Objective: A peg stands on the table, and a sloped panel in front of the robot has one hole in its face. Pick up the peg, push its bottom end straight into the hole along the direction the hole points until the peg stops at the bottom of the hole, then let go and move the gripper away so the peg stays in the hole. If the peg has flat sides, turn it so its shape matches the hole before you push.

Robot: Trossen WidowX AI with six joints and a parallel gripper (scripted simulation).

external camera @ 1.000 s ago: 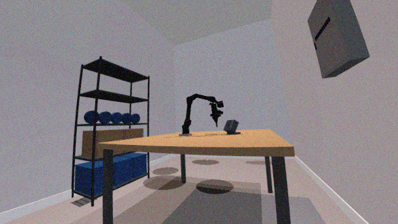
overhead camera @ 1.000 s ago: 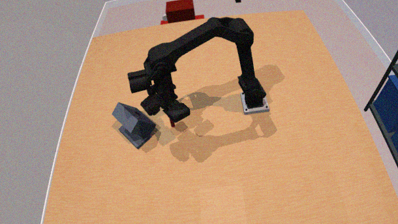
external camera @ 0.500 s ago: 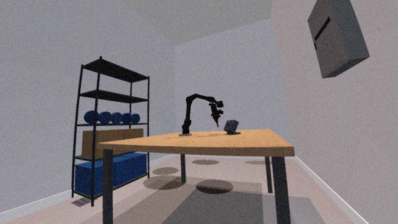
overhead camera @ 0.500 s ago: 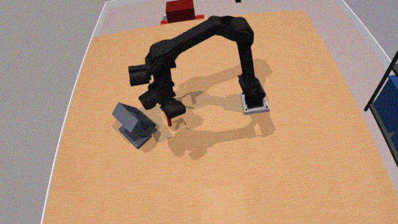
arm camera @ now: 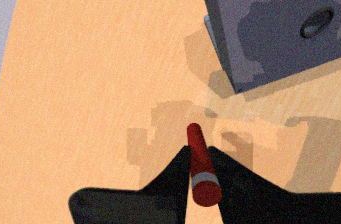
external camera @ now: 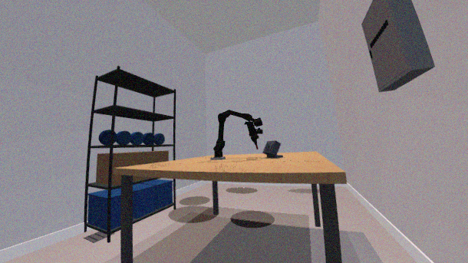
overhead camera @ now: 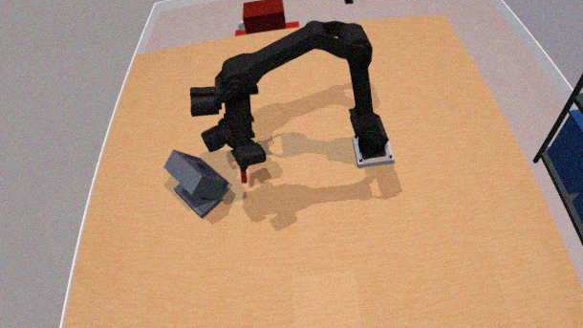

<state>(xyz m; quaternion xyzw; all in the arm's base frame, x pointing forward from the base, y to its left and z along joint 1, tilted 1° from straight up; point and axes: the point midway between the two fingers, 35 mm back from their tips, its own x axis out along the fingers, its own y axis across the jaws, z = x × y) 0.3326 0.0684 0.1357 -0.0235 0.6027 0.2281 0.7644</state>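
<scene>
Top view: the black parallel-jaw pincer (overhead camera: 245, 165) hangs above the orange wooden table (overhead camera: 334, 250), pinching a round red peg (overhead camera: 244, 176) that points down from its tip. The grey sloped panel (overhead camera: 196, 179) sits just beside the pincer, off to one side, apart from the peg.

Exterior view: the peg (external camera: 256, 146) is lifted off the table, level with the panel (external camera: 271, 147) and near it.

Wrist view: the peg (arm camera: 202, 162) is clamped between the dark fingers. The panel's round hole (arm camera: 317, 22) lies ahead and off to the right. Pickup looks done; aligning, pushing in and releasing remain. Open table surrounds the pincer; the panel's near edge is the only obstacle.
</scene>
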